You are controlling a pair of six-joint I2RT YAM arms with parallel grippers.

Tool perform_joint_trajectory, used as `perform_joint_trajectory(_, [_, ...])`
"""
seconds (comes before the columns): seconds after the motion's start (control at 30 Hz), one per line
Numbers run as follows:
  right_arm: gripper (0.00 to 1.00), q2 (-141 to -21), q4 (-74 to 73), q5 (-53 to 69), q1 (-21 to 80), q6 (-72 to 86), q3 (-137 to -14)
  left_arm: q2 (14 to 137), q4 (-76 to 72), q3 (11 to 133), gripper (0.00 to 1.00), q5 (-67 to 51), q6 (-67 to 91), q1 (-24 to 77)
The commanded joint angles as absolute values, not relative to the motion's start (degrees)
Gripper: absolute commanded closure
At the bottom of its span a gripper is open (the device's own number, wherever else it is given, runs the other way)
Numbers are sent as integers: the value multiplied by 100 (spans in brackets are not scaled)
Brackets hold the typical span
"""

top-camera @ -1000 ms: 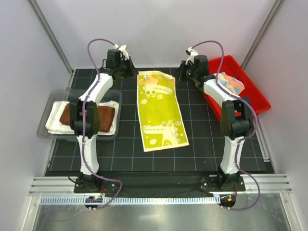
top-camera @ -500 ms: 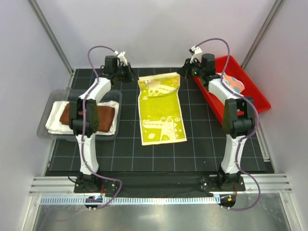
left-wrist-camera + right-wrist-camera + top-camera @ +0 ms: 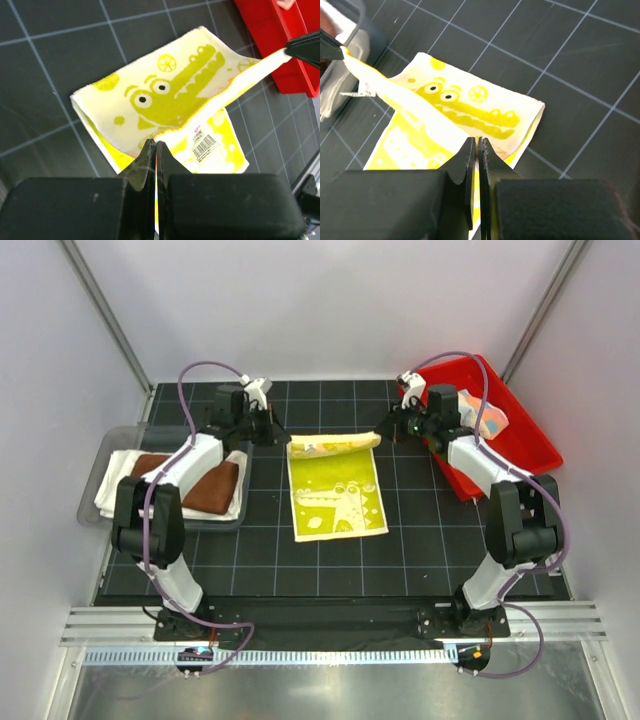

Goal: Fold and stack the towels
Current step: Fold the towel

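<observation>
At left, clear bin (image 3: 112, 438), brown towel (image 3: 212, 488) inside

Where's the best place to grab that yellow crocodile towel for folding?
The two corners of one short edge, one gripper from each side. The yellow towel is thin and limp, so pinching both ends holds that edge straight; the left gripper and right gripper grip it so.
</observation>
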State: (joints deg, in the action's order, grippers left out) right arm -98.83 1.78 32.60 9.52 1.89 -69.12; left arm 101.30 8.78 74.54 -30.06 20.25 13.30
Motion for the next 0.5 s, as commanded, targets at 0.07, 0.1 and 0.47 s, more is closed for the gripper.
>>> perform_joint_trajectory(0.07, [99, -9361, 360, 3304, 932, 395, -6408, 9510, 948, 7032, 100, -2690, 1907, 1661])
perform_joint_trajectory(0.1, [99, -9326, 413, 3313, 932, 456, -6320, 9423, 975, 6901, 100, -2550, 1916, 1757])
perform_joint_trajectory(0.47, [99, -8562, 730, 3182, 1037, 1335, -5212, 8631, 914, 5819, 100, -1759, 2136, 2153])
